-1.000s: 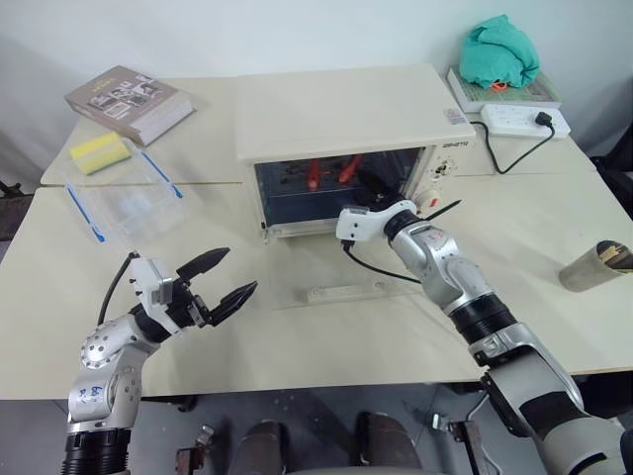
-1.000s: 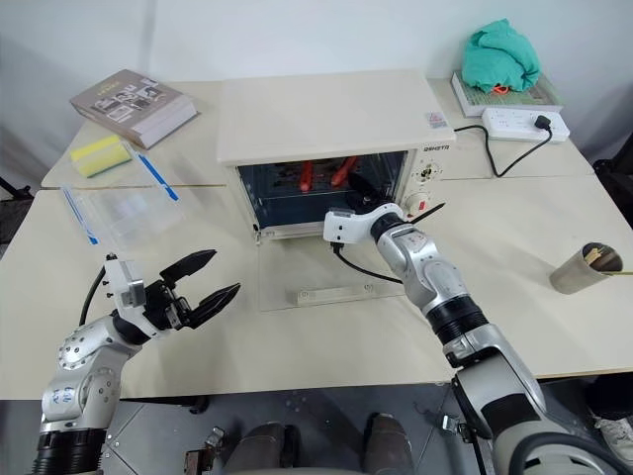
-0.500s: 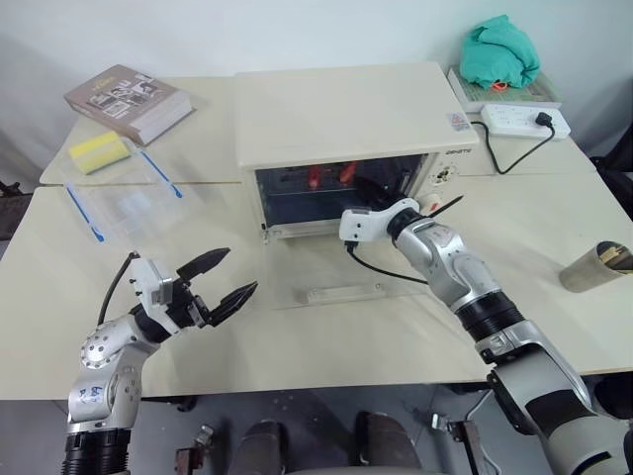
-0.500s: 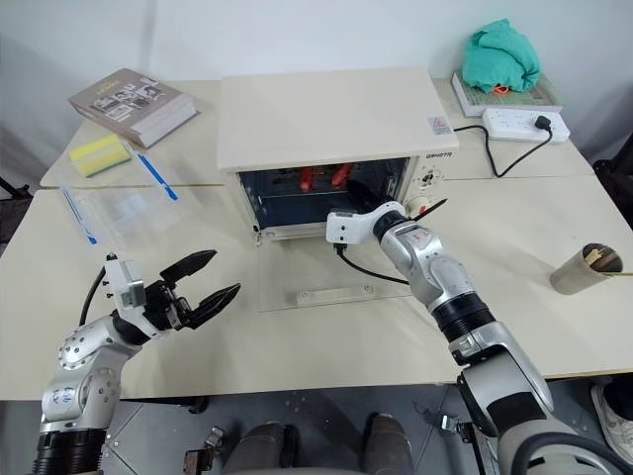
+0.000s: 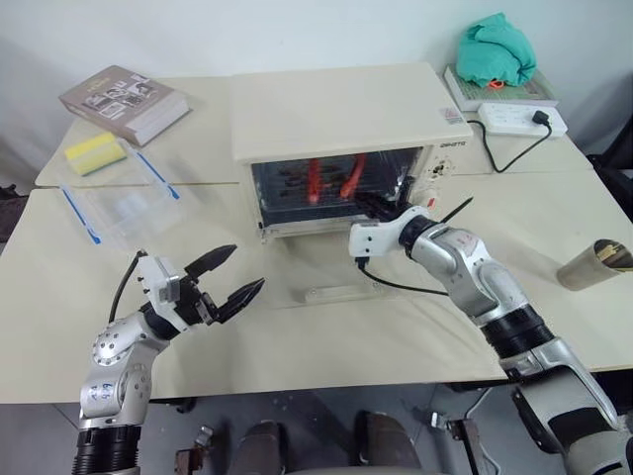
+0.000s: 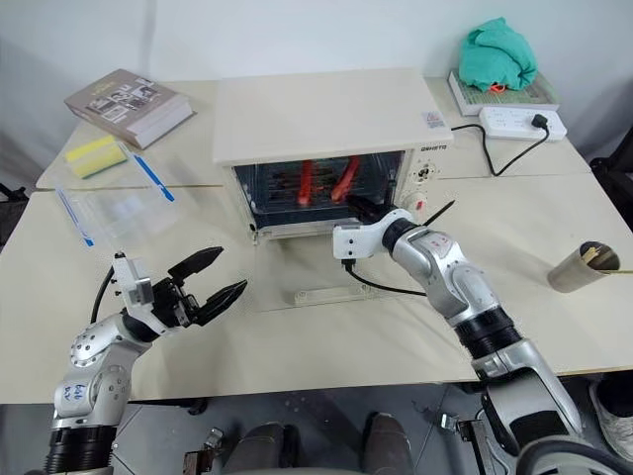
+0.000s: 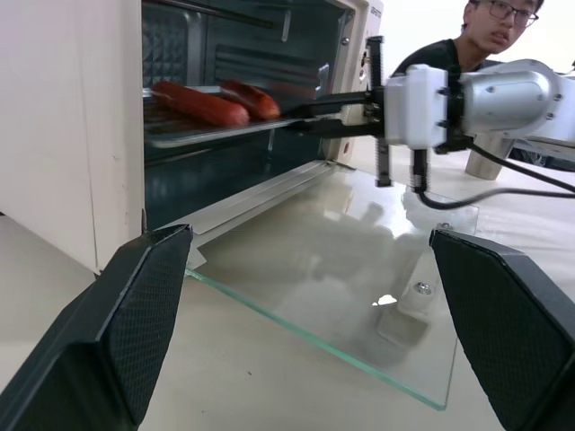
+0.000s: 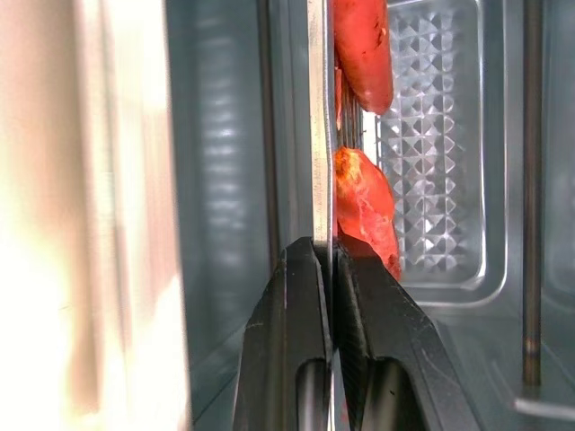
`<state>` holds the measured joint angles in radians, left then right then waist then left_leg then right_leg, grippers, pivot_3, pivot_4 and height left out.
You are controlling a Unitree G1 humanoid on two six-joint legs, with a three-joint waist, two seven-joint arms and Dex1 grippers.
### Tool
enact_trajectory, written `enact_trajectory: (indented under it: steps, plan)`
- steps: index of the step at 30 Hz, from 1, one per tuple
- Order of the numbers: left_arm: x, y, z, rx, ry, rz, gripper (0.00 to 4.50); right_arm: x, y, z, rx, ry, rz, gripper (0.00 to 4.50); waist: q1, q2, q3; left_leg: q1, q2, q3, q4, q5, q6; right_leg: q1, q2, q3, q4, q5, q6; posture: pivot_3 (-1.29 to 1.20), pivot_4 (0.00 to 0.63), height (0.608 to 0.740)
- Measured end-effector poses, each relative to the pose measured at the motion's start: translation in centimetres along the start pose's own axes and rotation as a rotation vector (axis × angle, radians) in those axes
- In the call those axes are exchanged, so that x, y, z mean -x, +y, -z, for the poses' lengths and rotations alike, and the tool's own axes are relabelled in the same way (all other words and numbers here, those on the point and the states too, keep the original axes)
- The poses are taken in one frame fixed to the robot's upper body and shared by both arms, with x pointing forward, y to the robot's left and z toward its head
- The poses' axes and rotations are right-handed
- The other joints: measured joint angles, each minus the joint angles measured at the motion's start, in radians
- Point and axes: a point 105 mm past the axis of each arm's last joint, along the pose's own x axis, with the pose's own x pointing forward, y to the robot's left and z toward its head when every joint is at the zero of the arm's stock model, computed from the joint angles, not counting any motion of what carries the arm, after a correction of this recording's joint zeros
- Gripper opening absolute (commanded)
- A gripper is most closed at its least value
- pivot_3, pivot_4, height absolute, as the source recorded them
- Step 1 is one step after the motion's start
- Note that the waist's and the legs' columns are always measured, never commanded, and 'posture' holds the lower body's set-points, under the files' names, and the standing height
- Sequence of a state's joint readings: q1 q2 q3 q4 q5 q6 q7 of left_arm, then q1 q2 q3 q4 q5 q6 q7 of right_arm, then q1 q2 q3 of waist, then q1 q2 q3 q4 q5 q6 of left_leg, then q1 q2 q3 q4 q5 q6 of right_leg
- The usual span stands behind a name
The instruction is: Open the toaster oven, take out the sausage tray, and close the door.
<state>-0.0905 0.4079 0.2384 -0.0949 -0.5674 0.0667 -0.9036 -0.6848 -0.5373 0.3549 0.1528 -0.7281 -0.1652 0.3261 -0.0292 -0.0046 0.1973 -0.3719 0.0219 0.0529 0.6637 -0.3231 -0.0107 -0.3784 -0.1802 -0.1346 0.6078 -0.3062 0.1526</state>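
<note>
Two sausages [image 7: 202,103] on one sausage tray [image 7: 225,126], at the toaster oven [image 5: 336,119] mouth.
Right gripper [image 8: 331,256] clamped the tray's front edge; door [image 7: 350,269] lay flat; left gripper [image 5: 229,277] gaped beside it.

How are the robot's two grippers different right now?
The left gripper has its fingers spread wide and holds nothing, while the right gripper has its fingers pinched shut on the edge of the sausage tray. The left gripper hangs over the table to the left of the flat-lying glass door, away from the toaster oven; the right gripper reaches into its mouth. Both have two black fingers.
</note>
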Motion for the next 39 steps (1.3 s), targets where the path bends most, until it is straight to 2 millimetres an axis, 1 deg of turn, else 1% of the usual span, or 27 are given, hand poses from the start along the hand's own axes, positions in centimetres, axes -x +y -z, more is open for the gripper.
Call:
enact_trajectory:
  steps: [2,4,6,7,11,13,17,20,24,26,30,32,33,34,37,39]
  plan:
    - [0.1,0.1,0.0,-0.002,0.004,0.003,4.5,0.8,0.3,-0.2,-0.005,0.002,-0.002,0.02,0.001,0.0,0.0,0.0,0.0,0.0,0.0,0.0,0.0,0.0,0.0,0.0,0.0,0.0,0.0,0.0,0.15,0.74]
    - [0.6,0.3,0.0,-0.013,0.03,0.01,4.5,1.9,0.9,-0.5,-0.011,-0.004,-0.001,0.02,0.002,0.0,0.0,0.0,0.0,0.0,0.0,0.0,0.0,0.0,0.0,0.0,0.0,0.0,0.0,0.0,0.15,0.74]
    - [1.8,0.8,-0.5,-0.036,0.057,0.023,4.5,3.2,1.3,-1.1,-0.009,-0.017,-0.002,0.02,0.003,0.0,0.0,0.0,0.0,0.0,0.0,0.0,0.0,0.0,0.0,0.0,-0.001,0.0,0.0,0.0,0.15,0.74]
    - [2.3,1.0,-0.9,-0.05,0.065,0.025,4.5,3.5,1.4,-1.3,-0.009,-0.02,-0.004,0.02,0.002,0.0,0.0,0.0,0.0,0.0,0.0,0.0,0.0,0.0,0.0,0.0,-0.001,0.0,0.0,0.0,0.15,0.74]
    - [3.7,1.3,-2.2,-0.081,0.087,0.079,4.5,5.6,1.7,-1.4,0.007,-0.018,-0.005,0.02,0.009,0.0,0.0,0.0,0.0,0.0,0.0,0.0,0.0,0.0,0.0,0.0,-0.002,0.0,0.0,0.0,0.15,0.74]
    - [3.8,1.3,-2.5,-0.071,0.083,0.097,4.5,6.2,1.6,-1.4,0.014,-0.014,-0.007,0.02,0.014,0.0,0.0,0.0,-0.001,0.0,0.001,0.0,0.0,0.001,0.0,0.0,-0.002,0.0,0.0,0.0,0.15,0.74]
    - [3.6,1.1,-2.3,-0.031,0.085,0.114,4.5,7.4,1.8,-1.3,0.021,-0.01,-0.014,0.02,0.029,0.0,0.0,0.0,0.0,0.0,0.001,-0.001,0.0,0.001,0.0,0.0,-0.002,0.0,0.0,0.0,0.15,0.74]
    - [3.5,1.0,-2.1,-0.009,0.084,0.111,4.5,8.2,1.9,-1.5,0.016,-0.014,-0.013,0.02,0.03,0.0,0.0,-0.001,-0.001,0.0,0.001,-0.001,0.001,0.001,0.0,0.0,-0.002,0.0,0.0,0.0,0.15,0.74]
    - [3.0,1.1,-1.6,0.071,0.088,0.088,4.5,9.6,1.9,-1.9,0.019,-0.028,-0.017,0.02,0.028,0.0,0.0,0.0,-0.001,0.0,0.001,-0.001,0.001,0.001,0.0,0.0,-0.002,0.0,0.0,0.0,0.15,0.74]
    - [2.2,0.9,-1.4,0.144,0.083,0.082,4.5,10.2,1.8,-2.0,0.025,-0.034,-0.013,0.02,0.028,0.0,0.0,0.0,0.0,0.0,0.001,-0.001,0.001,0.001,0.0,0.0,-0.002,0.0,0.0,0.0,0.15,0.74]
    - [1.1,0.7,-1.3,0.266,0.117,0.054,4.5,10.7,2.3,-2.5,0.026,-0.06,-0.035,0.02,0.027,-0.001,0.0,0.001,0.0,0.0,0.001,-0.001,0.001,0.001,0.0,0.001,-0.001,0.0,0.0,0.0,0.15,0.74]
    - [0.2,0.7,-1.2,0.437,0.132,0.033,4.5,11.0,2.6,-2.7,0.034,-0.077,-0.051,0.02,0.027,-0.001,0.0,0.001,0.0,0.0,0.002,-0.001,0.001,0.001,0.0,0.001,-0.001,0.0,0.0,0.0,0.15,0.74]
    - [-0.3,0.4,-1.5,0.499,0.133,0.045,4.5,11.1,2.7,-2.8,0.04,-0.083,-0.057,0.02,0.028,-0.001,0.0,0.001,0.0,0.0,0.002,-0.001,0.001,0.002,0.0,0.001,-0.001,0.0,0.0,0.0,0.15,0.74]
    - [-1.2,0.0,-1.9,0.581,0.136,0.065,4.5,11.1,2.7,-2.9,0.044,-0.092,-0.062,0.02,0.03,-0.001,0.001,0.001,0.0,-0.001,0.003,-0.001,0.001,0.002,0.0,0.001,-0.001,0.0,0.0,0.0,0.15,0.74]
    - [-2.9,-0.7,-2.9,0.7,0.142,0.099,4.5,11.2,2.8,-3.3,0.046,-0.123,-0.07,0.02,0.029,-0.002,0.0,0.001,-0.001,-0.002,0.003,-0.001,0.001,0.003,0.0,0.001,0.0,0.0,0.0,0.0,0.15,0.74]
    - [-3.6,-1.0,-2.7,0.766,0.167,0.09,4.5,11.2,2.9,-3.5,0.049,-0.137,-0.079,0.02,0.028,-0.002,0.0,0.001,-0.001,-0.002,0.003,-0.001,0.0,0.003,0.0,0.001,0.0,0.0,0.0,0.0,0.15,0.74]
